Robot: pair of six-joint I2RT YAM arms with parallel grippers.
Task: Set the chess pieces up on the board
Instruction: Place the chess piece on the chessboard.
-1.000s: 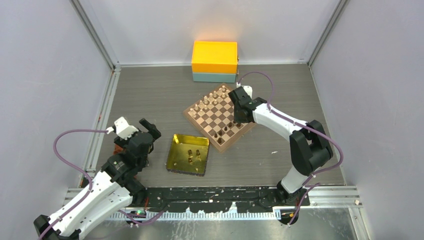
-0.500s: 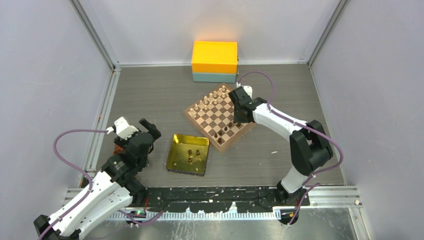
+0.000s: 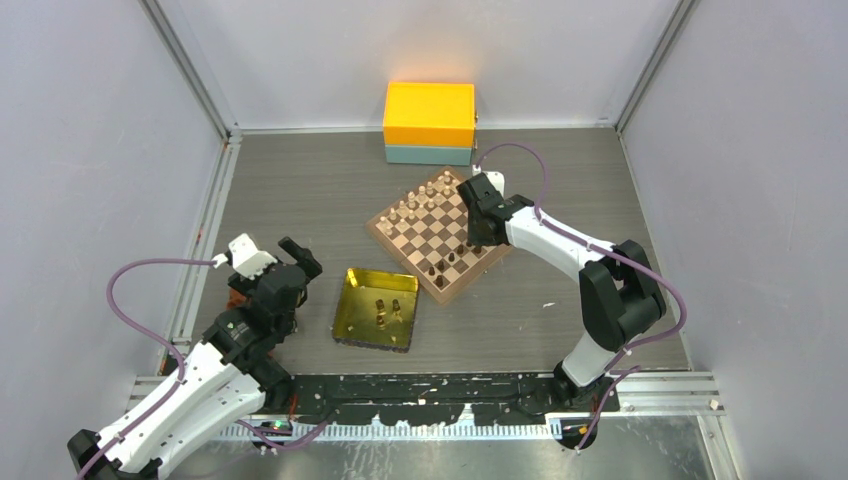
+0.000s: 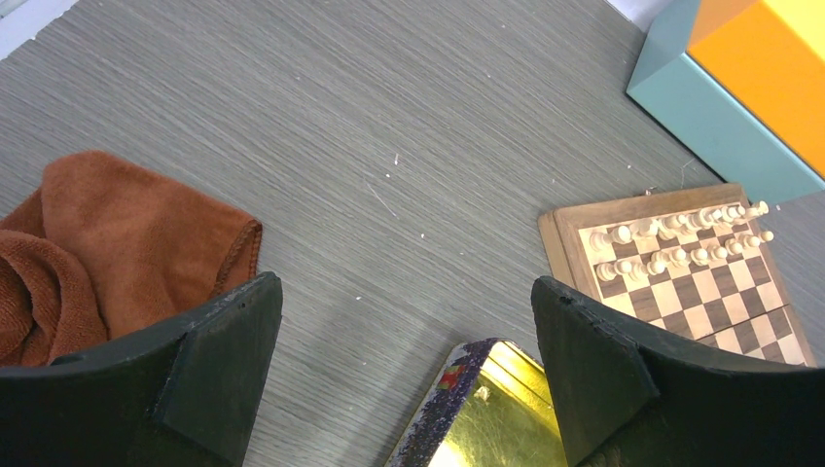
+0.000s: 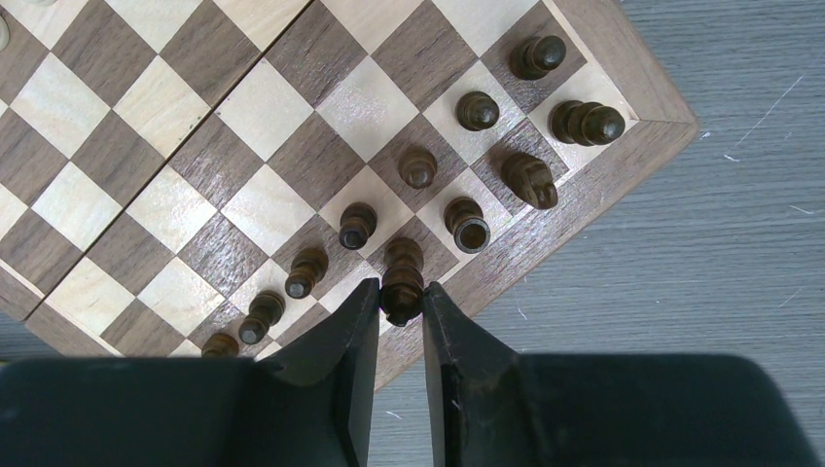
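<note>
As the dark-brown wooden chessman [image 5: 403,258] belongs on edge sqs. of the checkered wooden board [image 5: 195,209], right gripper [image 5: 400,287] flanks it narrowly; grip unclear.

We see pale grey walls [image 3: 90,120] closing in a grey wood-grain table [image 3: 300,190] on three sides, with metal rails [image 3: 190,65] in the corners, evenly lit.

Checkered brown board [image 3: 430,236], gold tray [image 3: 358,316], orange-teal box [image 3: 430,116], rust cloth [image 4: 107,233]

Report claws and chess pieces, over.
Left claw open, empty. Right claw straddling dark piece at board edge, grip unclear. More pieces wait in gold tray.
</note>
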